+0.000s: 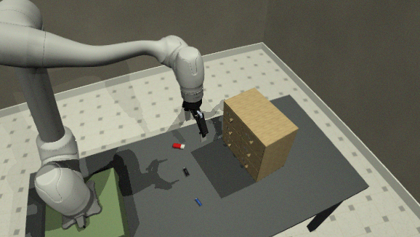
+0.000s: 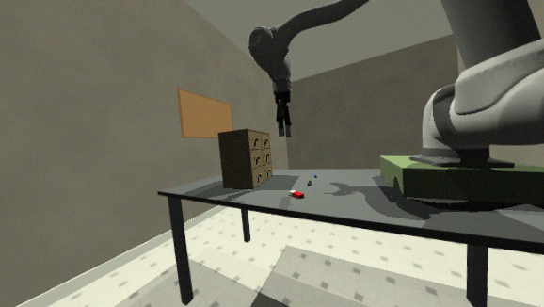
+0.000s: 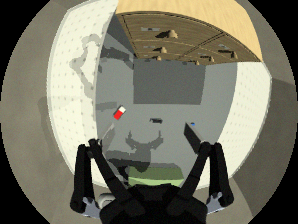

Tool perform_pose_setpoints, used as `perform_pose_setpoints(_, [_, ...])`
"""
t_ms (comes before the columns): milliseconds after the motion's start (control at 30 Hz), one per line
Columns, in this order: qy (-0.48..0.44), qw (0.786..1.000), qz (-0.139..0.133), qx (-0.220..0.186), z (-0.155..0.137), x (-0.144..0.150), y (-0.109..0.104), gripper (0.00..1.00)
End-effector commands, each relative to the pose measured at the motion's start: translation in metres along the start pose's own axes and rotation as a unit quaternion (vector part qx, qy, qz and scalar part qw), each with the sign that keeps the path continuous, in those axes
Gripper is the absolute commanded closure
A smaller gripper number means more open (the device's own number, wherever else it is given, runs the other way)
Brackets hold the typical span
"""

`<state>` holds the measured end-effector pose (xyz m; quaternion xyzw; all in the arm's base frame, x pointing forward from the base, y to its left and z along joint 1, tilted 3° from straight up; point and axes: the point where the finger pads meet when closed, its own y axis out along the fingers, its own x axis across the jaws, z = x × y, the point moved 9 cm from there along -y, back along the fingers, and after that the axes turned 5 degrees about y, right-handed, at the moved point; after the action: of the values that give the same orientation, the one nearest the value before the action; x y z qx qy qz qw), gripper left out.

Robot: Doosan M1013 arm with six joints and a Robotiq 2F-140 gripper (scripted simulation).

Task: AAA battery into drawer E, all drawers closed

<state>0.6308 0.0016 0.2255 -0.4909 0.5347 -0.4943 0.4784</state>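
The small wooden chest stands on the dark table, its drawer front facing the arm's side; all drawers look pushed in. A small blue cylinder, which looks like the AAA battery, lies on the table well in front of the chest. My gripper is open and empty. It hangs pointing down, high above the table, near the chest's far front corner and far from the blue cylinder.
A red and white piece and a small black piece lie on the table between gripper and blue cylinder. The arm's green base block sits at the table's end.
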Motion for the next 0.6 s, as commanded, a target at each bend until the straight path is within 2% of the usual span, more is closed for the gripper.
perform_pose_setpoints(0, [0.0,1.0,0.0,-0.001,0.0,0.0,0.0,0.0])
perform_pose_setpoints(333, [0.0,1.0,0.0,-0.001,-0.001,0.001,0.0,0.0])
perform_pose_setpoints(567, [0.0,1.0,0.0,-0.001,-0.052,0.041,0.0,0.0])
